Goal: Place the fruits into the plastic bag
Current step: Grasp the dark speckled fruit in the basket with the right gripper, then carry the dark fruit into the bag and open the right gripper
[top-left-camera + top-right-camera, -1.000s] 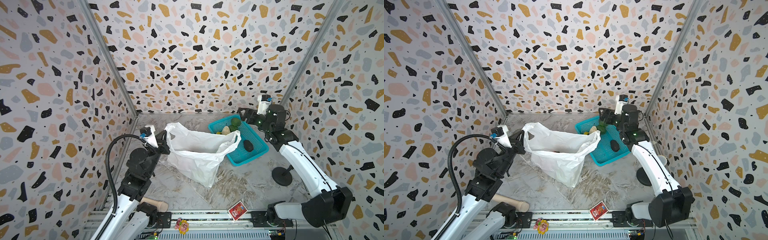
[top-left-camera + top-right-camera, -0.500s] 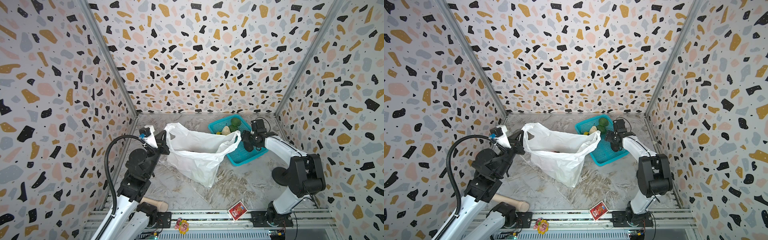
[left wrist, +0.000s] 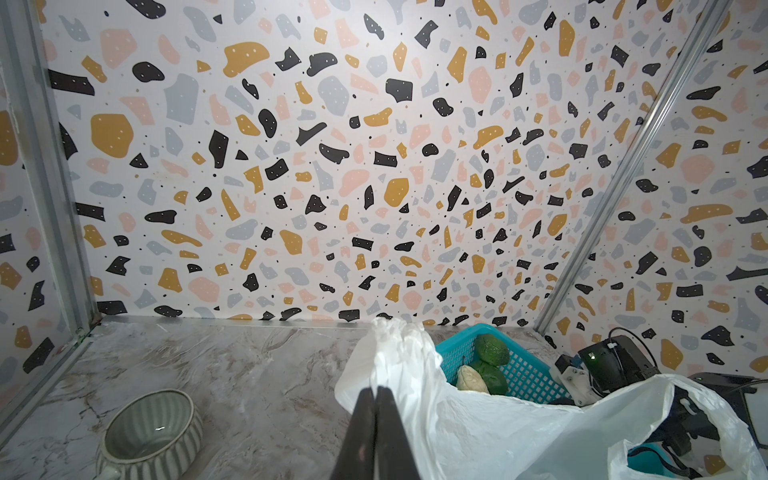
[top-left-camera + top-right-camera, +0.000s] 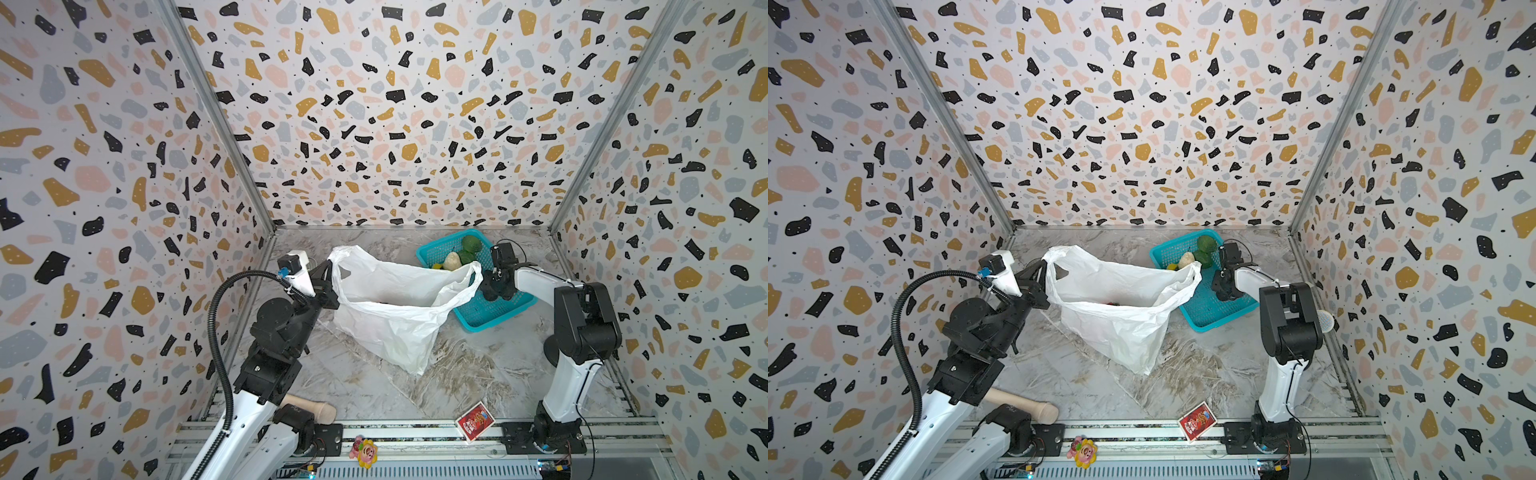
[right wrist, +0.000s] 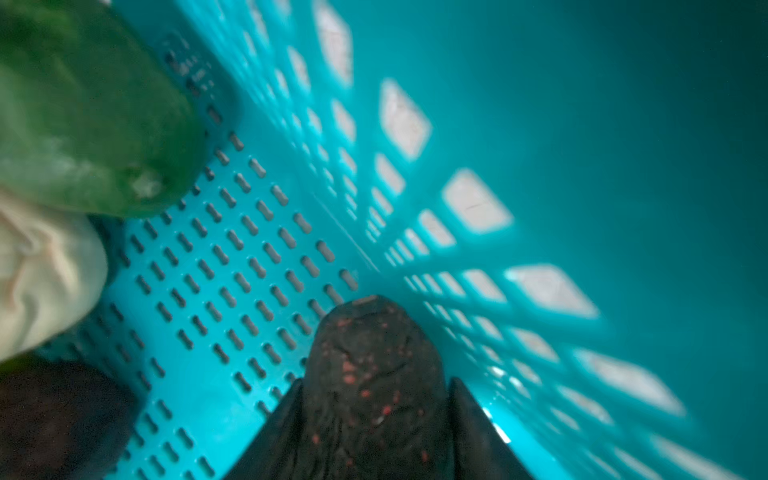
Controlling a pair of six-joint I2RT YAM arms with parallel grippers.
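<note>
The white plastic bag (image 4: 395, 299) stands open mid-table, also seen in the left wrist view (image 3: 478, 415). My left gripper (image 4: 330, 270) (image 3: 376, 392) is shut on its left handle and holds the mouth up. In the teal basket (image 4: 486, 316) lie green fruits (image 4: 471, 245), a cream knobbly piece (image 4: 452, 262) and a bit of yellow (image 4: 437, 266). My right gripper (image 4: 494, 289) (image 5: 374, 384) is down inside the basket, its fingers pressed to both sides of a dark oval fruit (image 5: 374, 353). Another dark fruit (image 5: 54, 415) lies beside it. Something dark and red (image 4: 1113, 303) shows inside the bag.
A ribbed ceramic bowl (image 3: 151, 428) sits behind my left gripper near the left wall. At the front edge lie a red card pack (image 4: 475, 421), a pink-yellow flower toy (image 4: 363, 446) and a beige cylinder (image 4: 311, 409). The basket touches the bag's right side.
My right arm has come down from above the basket's back into the basket, and its jaws have narrowed onto the dark oval fruit. The left gripper and bag have stayed put.
</note>
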